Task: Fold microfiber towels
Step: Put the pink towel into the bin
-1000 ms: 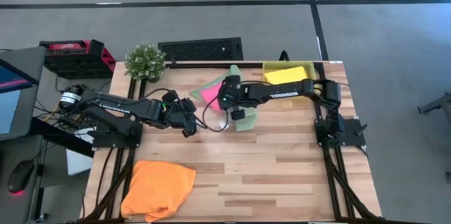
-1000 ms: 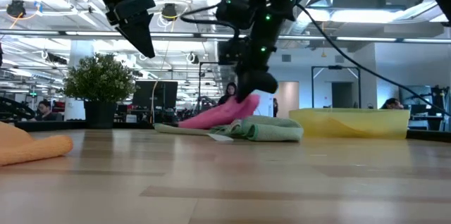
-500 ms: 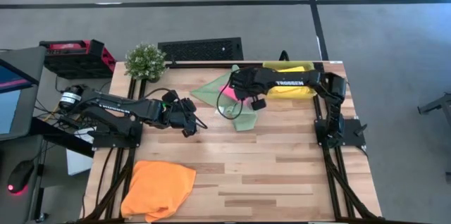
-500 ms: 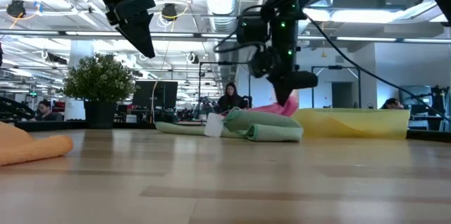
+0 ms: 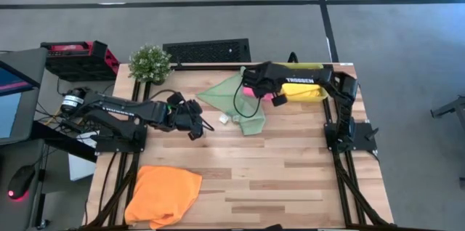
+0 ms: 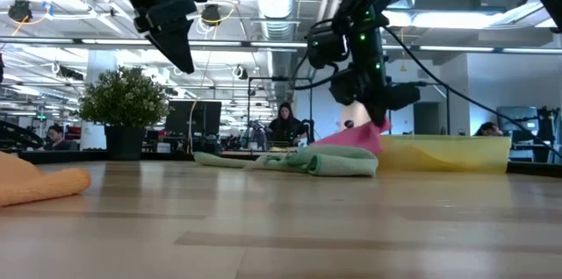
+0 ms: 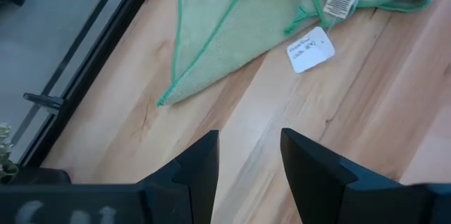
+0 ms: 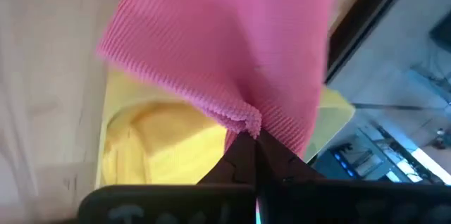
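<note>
My right gripper [image 5: 272,98] is shut on the hot pink towel [image 5: 254,92] just left of the translucent yellow tray [image 5: 320,68]. The bright yellow towel [image 5: 301,90] lies in the tray. The pale green towel [image 5: 231,100] lies partly spread on the table, bunched at its right side. The orange towel [image 5: 164,194] lies crumpled at the near left. My left gripper [image 5: 195,122] is open and empty, held above the table left of the green towel [image 7: 232,27]. My right gripper pinches a bunched fold of the pink towel [image 8: 245,120] between its two fingers. The fingers come from above, pointing down. The towel hangs below them [image 6: 356,135], with its lower end trailing on the green towel [image 6: 329,161] beside the tray.
A potted plant [image 5: 150,62] stands at the far left corner. A white tag [image 7: 310,49] of the green towel lies on the wood. Bare wood stretches across the middle and the near right of the table [image 5: 290,180].
My right gripper has gone toward the table's right and far edges, toward the yellow tray, staying shut on the pink towel. The pink towel has been dragged off the green towel, which now lies more uncovered.
</note>
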`<state>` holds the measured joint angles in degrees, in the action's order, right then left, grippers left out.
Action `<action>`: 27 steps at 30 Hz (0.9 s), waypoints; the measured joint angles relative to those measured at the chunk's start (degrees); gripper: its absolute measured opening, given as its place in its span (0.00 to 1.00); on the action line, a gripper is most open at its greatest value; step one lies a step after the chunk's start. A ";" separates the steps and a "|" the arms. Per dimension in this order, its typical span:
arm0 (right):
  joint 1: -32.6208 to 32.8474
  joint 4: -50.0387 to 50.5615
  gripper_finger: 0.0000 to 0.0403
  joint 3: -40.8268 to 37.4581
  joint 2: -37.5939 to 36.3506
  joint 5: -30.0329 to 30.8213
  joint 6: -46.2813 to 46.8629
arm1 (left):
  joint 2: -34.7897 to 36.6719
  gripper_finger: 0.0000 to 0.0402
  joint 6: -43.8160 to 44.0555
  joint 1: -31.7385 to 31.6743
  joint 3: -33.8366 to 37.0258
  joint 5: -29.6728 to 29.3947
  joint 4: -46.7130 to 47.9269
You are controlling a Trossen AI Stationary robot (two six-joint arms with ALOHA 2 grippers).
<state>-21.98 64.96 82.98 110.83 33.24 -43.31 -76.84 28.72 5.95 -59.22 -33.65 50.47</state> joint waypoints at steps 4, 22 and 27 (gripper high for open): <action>-0.89 3.54 0.02 0.00 -1.80 0.20 0.85 | 0.00 0.36 -0.21 -0.85 0.00 0.00 -0.01; -7.59 9.36 0.02 -9.55 -11.41 -1.67 4.51 | 0.00 0.36 -0.61 -1.17 -0.01 0.39 -0.46; -9.95 7.10 0.02 -13.49 -11.39 -1.67 4.24 | 0.00 0.36 -0.60 -1.17 0.00 0.37 -0.49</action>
<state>-31.94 72.06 69.49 99.44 31.58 -39.07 -76.84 28.12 4.78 -59.22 -33.28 49.98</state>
